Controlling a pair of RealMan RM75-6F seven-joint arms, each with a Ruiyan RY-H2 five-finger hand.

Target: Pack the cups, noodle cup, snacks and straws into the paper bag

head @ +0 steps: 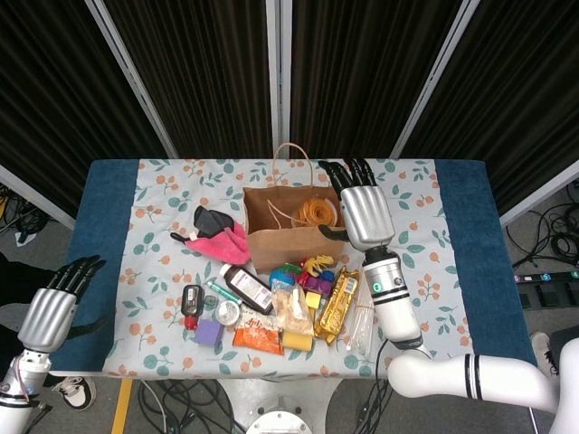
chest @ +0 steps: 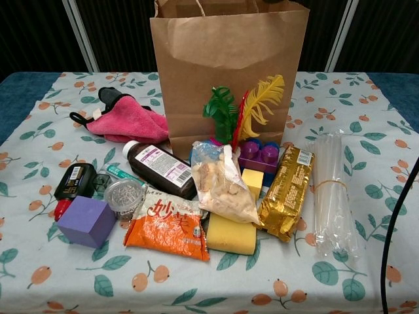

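Fingers of the right hand (head: 364,212) spread empty, letting translucent orange cups (head: 316,212) rest just beside them inside the brown paper bag (head: 296,240).

Large red-orange Chinese characters reading "妙芙" are showing on the orange snack packet (chest: 168,224) lying at the front of the pile in the chest view. The white label on the dark bottle (chest: 160,167) beside it is carrying printed lines too small to read. The gold foil pack (chest: 285,191) is bearing a small white sticker near its top end, also illegible. The black case (chest: 74,181) is displaying a pale sticker with unreadable print.
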